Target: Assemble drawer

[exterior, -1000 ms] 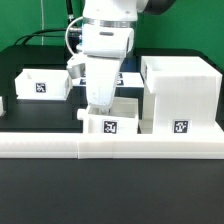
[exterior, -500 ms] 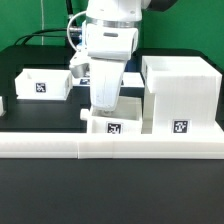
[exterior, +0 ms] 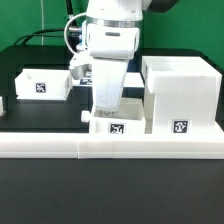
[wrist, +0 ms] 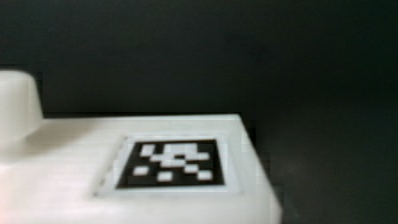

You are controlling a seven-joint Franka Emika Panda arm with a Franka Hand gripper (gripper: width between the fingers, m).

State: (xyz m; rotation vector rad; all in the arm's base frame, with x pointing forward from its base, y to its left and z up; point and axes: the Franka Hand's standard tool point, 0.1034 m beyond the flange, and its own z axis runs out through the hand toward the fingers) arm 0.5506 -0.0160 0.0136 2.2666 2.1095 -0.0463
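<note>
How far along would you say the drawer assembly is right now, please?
Done: nothing joined; the casing stands alone. In hand: the hand is down at the middle knobbed tray, grip not visible. Left: that tray and the tray at the exterior view's left both sit outside the casing and need inserting.

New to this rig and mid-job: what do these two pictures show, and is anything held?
The white machine is a robot arm, seen in the exterior view by a camera standing off it. It hangs low over a small white tray with a square tag. The other picture comes from a camera on the arm's wrist: a white tagged surface close up, probably that tray. On the black table also lie a second tray, the large boxy casing and, in front, a long low border wall. The tray under the arm is most likely held.
</note>
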